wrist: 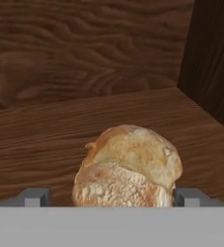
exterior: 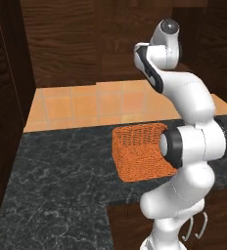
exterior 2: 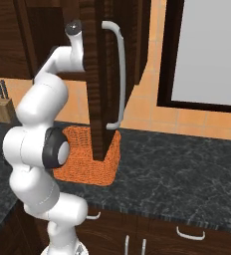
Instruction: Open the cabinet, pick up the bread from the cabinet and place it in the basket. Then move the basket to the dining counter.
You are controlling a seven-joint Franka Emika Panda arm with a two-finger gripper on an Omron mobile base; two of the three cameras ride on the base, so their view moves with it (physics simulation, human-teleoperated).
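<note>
My hand (wrist: 112, 197) stands with its two dark finger tips spread as wide as they go, one tip (wrist: 35, 197) on each side of the single small round tan-beige lumpy bread roll (wrist: 129, 166); the roll sits between them, and I cannot tell whether either tip touches its crust. The roll rests on the one wooden shelf (wrist: 46, 140) inside the dark brown wood-grain wall cabinet (wrist: 85, 48), whose back panel rises just behind the shelf and whose dark side wall stands at the right of my hand view. From the right base view, the cabinet's one door (exterior 2: 98, 74) stands swung out edge-on toward the camera, with its one long vertical silver bar handle (exterior 2: 118, 74) on the face at the right, and my white arm reaches up behind that door. Below, one orange woven square basket with mesh-like sides (exterior: 141, 151) stands on the black marbled bench (exterior: 61, 190), partly hidden by my arm in the left base view and by the open door in the right base view. One light wooden knife block (exterior 2: 2, 105) with dark handles stands at the far left of the bench against the orange tiled wall (exterior: 86, 105). Under the bench edge, dark base cabinets show short silver handles (exterior 2: 191, 233).
</note>
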